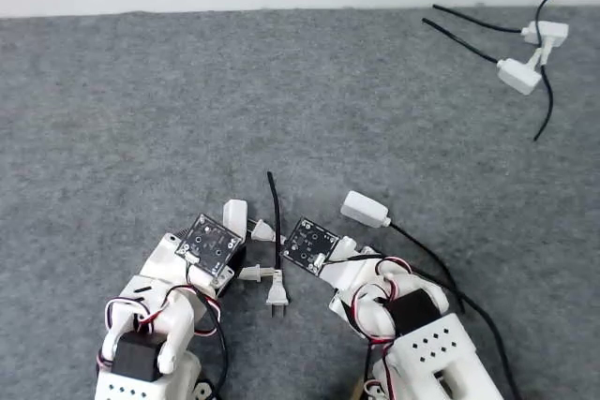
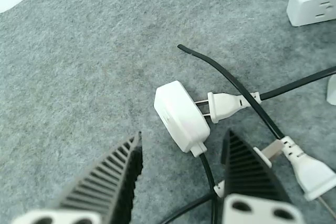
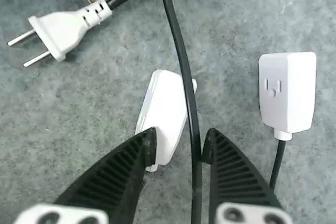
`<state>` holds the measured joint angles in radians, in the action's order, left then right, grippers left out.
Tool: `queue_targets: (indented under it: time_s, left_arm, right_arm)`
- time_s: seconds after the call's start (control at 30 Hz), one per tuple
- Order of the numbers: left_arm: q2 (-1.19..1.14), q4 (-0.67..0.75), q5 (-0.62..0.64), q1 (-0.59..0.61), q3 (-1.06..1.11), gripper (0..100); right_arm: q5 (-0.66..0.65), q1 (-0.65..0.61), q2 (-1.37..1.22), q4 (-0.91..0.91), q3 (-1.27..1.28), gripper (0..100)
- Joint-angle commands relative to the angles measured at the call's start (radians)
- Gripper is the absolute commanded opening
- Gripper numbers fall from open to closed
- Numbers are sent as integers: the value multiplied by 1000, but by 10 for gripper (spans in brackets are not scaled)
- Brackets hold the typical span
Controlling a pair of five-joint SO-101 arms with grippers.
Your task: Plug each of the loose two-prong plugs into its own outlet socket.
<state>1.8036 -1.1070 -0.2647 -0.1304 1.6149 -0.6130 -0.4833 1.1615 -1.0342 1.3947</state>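
Observation:
My left gripper (image 2: pixel 184 137) is open just short of a white socket (image 2: pixel 181 116), whose face meets the prongs of a white plug (image 2: pixel 228 104). In the high view that socket (image 1: pixel 234 217) and plug (image 1: pixel 262 229) lie ahead of the left gripper (image 1: pixel 228 243). My right gripper (image 3: pixel 179 132) is open astride a black cable (image 3: pixel 185 77), with one finger over the end of another white socket (image 3: pixel 163 108). A loose plug (image 3: pixel 63 30) lies beyond it, prongs bare. Two loose plugs (image 1: pixel 253 274) (image 1: pixel 277 295) lie between the arms.
A third white socket (image 1: pixel 364 209) (image 3: pixel 287 92) lies beside the right gripper (image 1: pixel 315 239), its cable trailing back past the right arm. Two more white sockets (image 1: pixel 518 75) (image 1: pixel 547 33) with black leads sit at the far right corner of the grey mat (image 1: pixel 141 119).

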Motion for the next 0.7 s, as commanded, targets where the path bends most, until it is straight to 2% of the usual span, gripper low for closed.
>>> queue_targets:
  time_s: [0.0,0.07,0.27,0.43,0.53,0.67]
  left_arm:
    - [6,28,-6,-9,-7,235]
    - [6,28,-6,-9,-7,235]
    - [6,28,-6,-9,-7,235]
    - [6,28,-6,-9,-7,235]
    - [6,28,-6,-9,-5,235]
    - [6,28,-6,-9,-5,235]
  right_arm:
    - [-29,10,-2,18,3,155]
    - [-46,13,-2,18,3,155]
    - [-54,150,-8,51,-2,155]
    - [-35,8,-1,-13,-8,155]
    - [25,-76,-1,-51,-43,155]
    - [32,-107,-8,-47,-57,155]
